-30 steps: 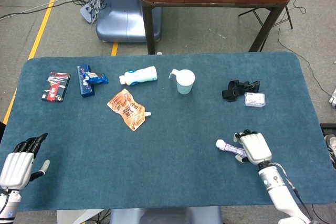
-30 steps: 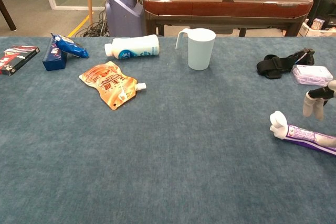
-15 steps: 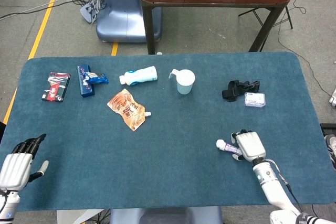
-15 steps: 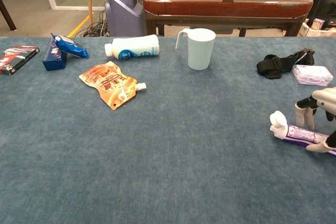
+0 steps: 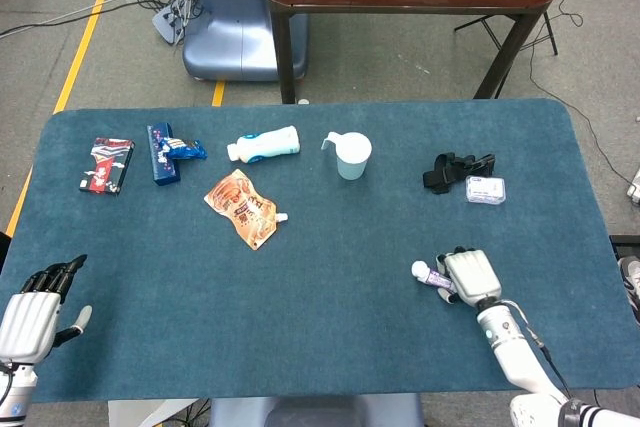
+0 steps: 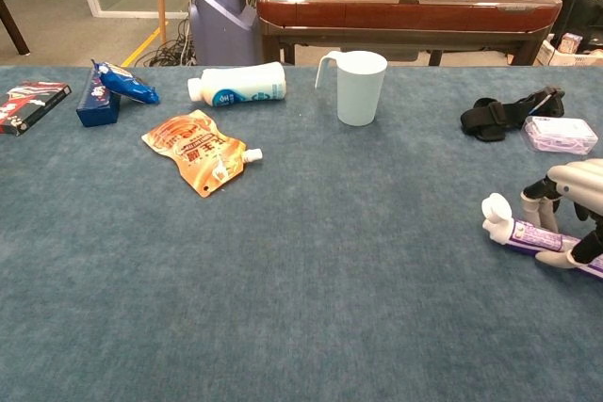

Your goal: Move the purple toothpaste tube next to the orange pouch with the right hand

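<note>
The purple toothpaste tube [image 6: 528,233] with a white cap lies near the right front of the blue table, cap pointing left; in the head view the toothpaste tube [image 5: 430,274] pokes out from under my right hand [image 5: 470,275]. In the chest view my right hand [image 6: 575,193] wraps it, fingers behind and thumb in front, touching the tube. The orange pouch [image 5: 243,208] lies flat at the left middle, far from the tube; it also shows in the chest view as the pouch [image 6: 197,150]. My left hand [image 5: 35,312] hangs off the front left corner, fingers apart, holding nothing.
A white cup [image 5: 351,156] stands and a white bottle [image 5: 265,144] lies behind the pouch. A black strap [image 5: 455,169] and clear box [image 5: 485,189] lie behind my right hand. A blue packet [image 5: 168,150] and red box [image 5: 106,164] sit far left.
My right hand has come down and forward over the tube, and its fingers and thumb have closed around it. The tube's cap has shifted slightly. The left hand has stayed still.
</note>
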Available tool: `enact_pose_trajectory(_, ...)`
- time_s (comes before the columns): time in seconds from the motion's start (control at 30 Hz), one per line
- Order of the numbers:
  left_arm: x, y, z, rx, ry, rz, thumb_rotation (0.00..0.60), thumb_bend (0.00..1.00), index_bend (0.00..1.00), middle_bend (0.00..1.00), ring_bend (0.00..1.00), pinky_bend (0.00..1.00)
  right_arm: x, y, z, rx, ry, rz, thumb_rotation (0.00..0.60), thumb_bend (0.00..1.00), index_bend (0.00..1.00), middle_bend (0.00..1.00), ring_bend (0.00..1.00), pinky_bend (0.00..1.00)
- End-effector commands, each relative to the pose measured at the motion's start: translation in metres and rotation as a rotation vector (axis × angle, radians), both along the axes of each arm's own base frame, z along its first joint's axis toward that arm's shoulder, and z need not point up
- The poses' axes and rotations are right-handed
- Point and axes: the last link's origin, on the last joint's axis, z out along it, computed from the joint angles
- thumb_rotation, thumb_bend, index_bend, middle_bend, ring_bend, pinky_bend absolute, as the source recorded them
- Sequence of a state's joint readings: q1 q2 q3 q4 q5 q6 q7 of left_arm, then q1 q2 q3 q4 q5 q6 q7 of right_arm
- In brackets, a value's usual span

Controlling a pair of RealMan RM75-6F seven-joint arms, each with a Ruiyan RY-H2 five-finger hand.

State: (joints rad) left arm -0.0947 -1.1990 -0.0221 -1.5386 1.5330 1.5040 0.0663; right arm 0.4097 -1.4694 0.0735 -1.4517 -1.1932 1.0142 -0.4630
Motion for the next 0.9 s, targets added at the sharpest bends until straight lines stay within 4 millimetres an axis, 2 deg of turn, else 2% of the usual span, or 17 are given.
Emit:
enact_pose_trajectory(0.03,0.0,0.0,0.0,0.0,0.0,-0.001,0.6,0.31,0.09,0.21,0.17,0.19,0.002,-0.001,-0.001,0.011,-0.001,0.002,0.6,0.38,0.52,0.55,0.35,0.42)
enact_pose_trajectory(0.3,0.006,0.006,0.002,-0.013,0.011,-0.028,0.6,0.31,0.1,0.21,0.17,0.19,0.015,-0.009,0.004,0.062,-0.047,0.028,0.6,0.58,0.6,0.61,0.41,0.42)
enact_pose_trajectory(0.5,0.022,0.025,-0.001,-0.089,0.028,-0.112,0.6,0.31,0.1,0.21,0.18,0.19,0.035,-0.023,0.009,0.14,-0.104,0.069,0.6,0.68,0.65,0.64,0.45,0.42)
enact_pose_trajectory(0.8,0.053,0.075,-0.011,-0.282,-0.011,-0.235,0.6,0.31,0.1,0.23,0.2,0.19,0.093,-0.065,0.032,0.281,-0.115,0.177,0.6,0.73,0.69,0.67,0.49,0.42)
enact_pose_trajectory(0.9,0.065,0.093,-0.016,-0.341,0.006,-0.283,0.6,0.31,0.1,0.27,0.26,0.22,0.119,-0.08,0.041,0.328,-0.112,0.21,0.6,0.74,0.7,0.69,0.51,0.42)
